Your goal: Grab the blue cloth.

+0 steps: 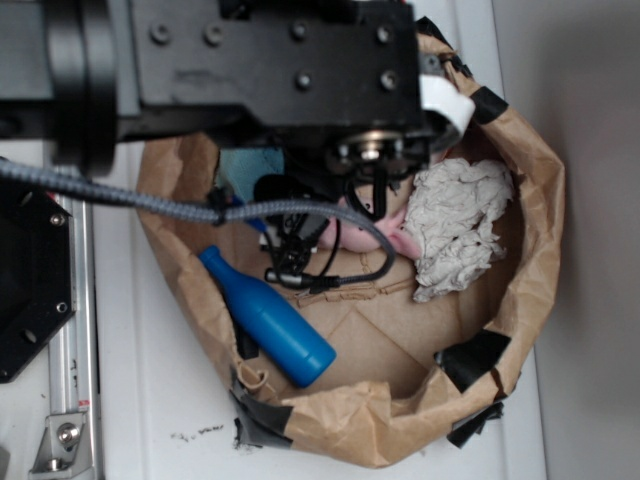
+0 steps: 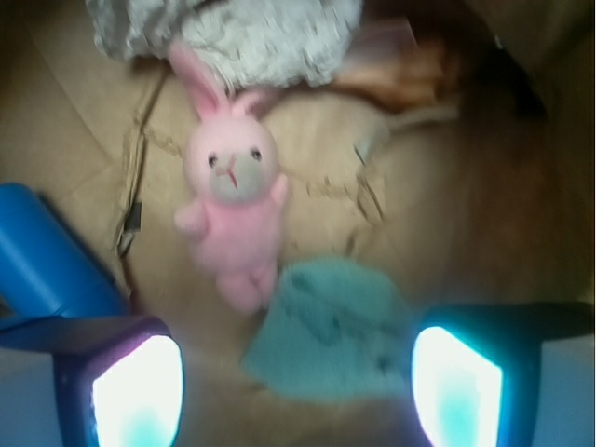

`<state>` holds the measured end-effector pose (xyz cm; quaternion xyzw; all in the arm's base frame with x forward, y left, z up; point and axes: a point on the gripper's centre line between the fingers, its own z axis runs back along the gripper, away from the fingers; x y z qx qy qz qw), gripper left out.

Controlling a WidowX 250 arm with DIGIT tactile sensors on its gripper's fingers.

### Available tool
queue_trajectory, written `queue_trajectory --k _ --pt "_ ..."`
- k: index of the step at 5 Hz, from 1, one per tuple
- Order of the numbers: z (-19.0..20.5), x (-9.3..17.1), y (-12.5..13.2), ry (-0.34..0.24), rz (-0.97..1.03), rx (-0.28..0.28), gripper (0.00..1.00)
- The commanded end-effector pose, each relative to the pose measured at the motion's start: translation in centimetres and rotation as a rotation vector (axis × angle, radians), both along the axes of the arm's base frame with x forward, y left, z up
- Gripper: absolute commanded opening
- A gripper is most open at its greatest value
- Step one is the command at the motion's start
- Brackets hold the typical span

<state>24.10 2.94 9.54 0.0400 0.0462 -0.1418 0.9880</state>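
In the wrist view, going from left to right, a bright blue plastic bottle is seen first, lying at the left edge on the brown paper floor of a big rolled-down brown paper bag. Next to it, in the middle, a small pink plush bunny is laid on its back with its ears pointing to the top of the frame, where a wrinkly whitish-grey rag is bunched up. Just below and to the right of the bunny's feet, the small pale teal-blue terry cloth is spread flat. It is found between the two glowing finger pads at the bottom of the frame, a little closer to the right one. The gripper is held wide apart with nothing in it, and it is likely kept that way so the cloth can fit between the fingers when they are lowered. In the outside view, most of the cloth is hidden by the black arm; only a teal corner is seen at the upper left of the bag. The bunny may be pinched too, since it is touching the cloth's edge.
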Motion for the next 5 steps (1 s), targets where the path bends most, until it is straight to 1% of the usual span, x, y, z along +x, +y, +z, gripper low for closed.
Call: queue_trajectory --k 1,2,3,4,5 --pt "-3.9 -2.0 2.3 -0.012 -0.043 -0.035 1.00" --pt "-5.6 -3.4 4.3 0.021 -0.042 -0.011 1.00" --pt "-6.1 -3.3 5.2 -0.024 -0.025 -0.014 0.99" --pt "-6.3 -3.7 4.8 -0.043 -0.011 -0.014 0.00" --pt "-6.5 -3.8 4.3 -0.049 -0.020 0.015 0.00"
